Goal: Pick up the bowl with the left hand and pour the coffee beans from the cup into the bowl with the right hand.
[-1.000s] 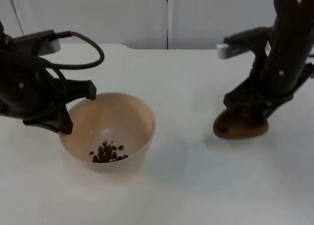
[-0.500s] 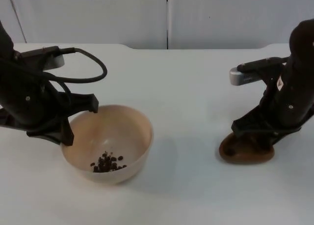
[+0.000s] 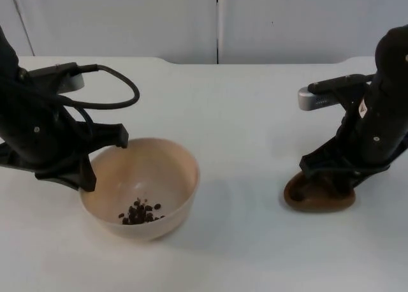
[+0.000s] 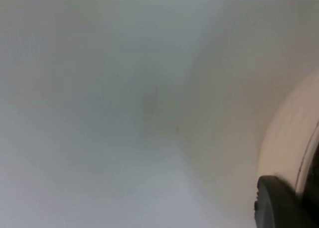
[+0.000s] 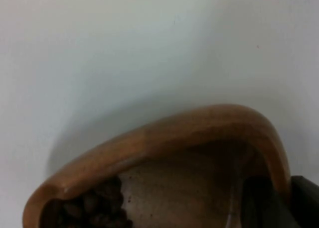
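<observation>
Left tool [image 3: 102,157] stays clamped on the bowl [image 3: 141,187] rim, bowl barely shifted, beans [image 3: 140,211] inside; right tool [image 3: 331,177] keeps gripping the wooden cup [image 3: 319,195], upright on the tabletop [image 3: 242,113], mouth up, lower than before

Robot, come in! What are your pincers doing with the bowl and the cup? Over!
Left pincer shut on bowl rim, beans inside. Right pincer shut on cup, on the table, some beans left in it. Nothing in the way.
</observation>
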Available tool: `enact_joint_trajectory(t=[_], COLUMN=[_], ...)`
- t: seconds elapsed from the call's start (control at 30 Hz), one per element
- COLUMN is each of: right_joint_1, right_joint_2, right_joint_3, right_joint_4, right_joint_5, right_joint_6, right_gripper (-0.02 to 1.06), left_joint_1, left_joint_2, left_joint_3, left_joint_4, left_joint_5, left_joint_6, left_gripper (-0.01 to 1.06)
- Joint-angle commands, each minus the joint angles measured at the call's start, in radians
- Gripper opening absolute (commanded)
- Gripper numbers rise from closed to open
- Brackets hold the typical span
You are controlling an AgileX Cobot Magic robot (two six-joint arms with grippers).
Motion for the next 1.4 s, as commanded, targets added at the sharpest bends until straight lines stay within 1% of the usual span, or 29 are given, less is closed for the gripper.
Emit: enact_joint_trajectory(t=[0.0, 0.3, 0.33, 0.37, 0.4, 0.43, 0.47, 0.53, 0.63, 0.67, 0.7, 0.73, 0.77, 0.83, 0.87, 0.9, 1.07, 1.2, 1.37], right_joint_1=[-0.006, -0.006, -0.006, -0.006, -0.006, -0.006, -0.006, -0.006, -0.006, -0.006, -0.006, -0.006, -0.006, -0.006, -0.006, -0.006, -0.006, -0.006, -0.003], right_joint_2=[0.014, 0.012, 0.012, 0.012, 0.012, 0.012, 0.012, 0.012, 0.012, 0.012, 0.012, 0.012, 0.011, 0.006, 0.006, 0.001, -0.048, -0.107, -0.254], right_joint_3=[0.005, 0.005, 0.005, 0.005, 0.005, 0.005, 0.005, 0.005, 0.005, 0.005, 0.005, 0.005, 0.005, 0.005, 0.005, 0.005, 0.005, 0.005, 0.005], right_joint_4=[-0.002, -0.002, -0.002, -0.002, -0.002, -0.002, -0.002, -0.002, -0.002, -0.002, -0.002, -0.002, -0.002, -0.002, -0.002, -0.002, -0.002, -0.002, -0.002], right_joint_5=[-0.007, -0.016, -0.018, -0.021, -0.023, -0.025, -0.025, -0.029, -0.039, -0.039, -0.047, -0.052, -0.056, -0.066, -0.066, -0.068, -0.061, -0.024, 0.042], right_joint_6=[0.01, 0.019, 0.019, 0.019, 0.021, 0.021, 0.021, 0.021, 0.024, 0.024, 0.033, 0.034, 0.034, 0.034, 0.034, 0.034, 0.034, 0.034, 0.011], right_gripper=[0.0, 0.0, 0.0, 0.02, 0.05, 0.09, 0.09, 0.2, 0.42, 0.42, 0.51, 0.59, 0.66, 0.76, 0.76, 0.79, 0.79, 0.79, 0.79], left_joint_1=[0.003, 0.003, 0.003, 0.003, 0.003, 0.003, 0.003, 0.003, 0.003, 0.003, 0.003, 0.003, 0.003, 0.003, 0.003, 0.003, 0.003, 0.003, 0.003], left_joint_2=[0.003, 0.003, 0.003, 0.003, 0.003, 0.003, 0.003, 0.003, 0.001, 0.001, -0.004, -0.01, -0.02, -0.043, -0.043, -0.054, -0.117, -0.168, -0.285], left_joint_3=[0.001, 0.001, 0.001, 0.001, 0.001, 0.001, 0.001, 0.001, -0.001, -0.001, -0.001, -0.001, -0.001, -0.001, -0.001, -0.001, -0.001, -0.001, -0.001], left_joint_4=[-0.004, -0.006, -0.006, -0.006, -0.008, -0.008, -0.008, -0.018, -0.034, -0.034, -0.034, -0.042, -0.047, -0.05, -0.05, -0.052, -0.049, -0.049, -0.049], left_joint_5=[0.014, 0.002, 0.002, 0.002, 0.007, 0.006, 0.006, 0.009, 0.014, 0.014, 0.014, 0.014, 0.011, 0.007, 0.007, 0.007, 0.007, 0.015, 0.024], left_joint_6=[-0.005, 0.001, 0.001, 0.001, 0.001, 0.001, 0.001, 0.001, 0.001, 0.001, 0.001, 0.004, 0.011, 0.027, 0.027, 0.03, 0.038, 0.041, 0.056], left_gripper=[0.0, 0.0, 0.02, 0.07, 0.13, 0.22, 0.22, 0.44, 0.86, 0.86, 0.97, 1.05, 1.05, 1.05, 1.05, 1.05, 1.05, 1.05, 1.05])
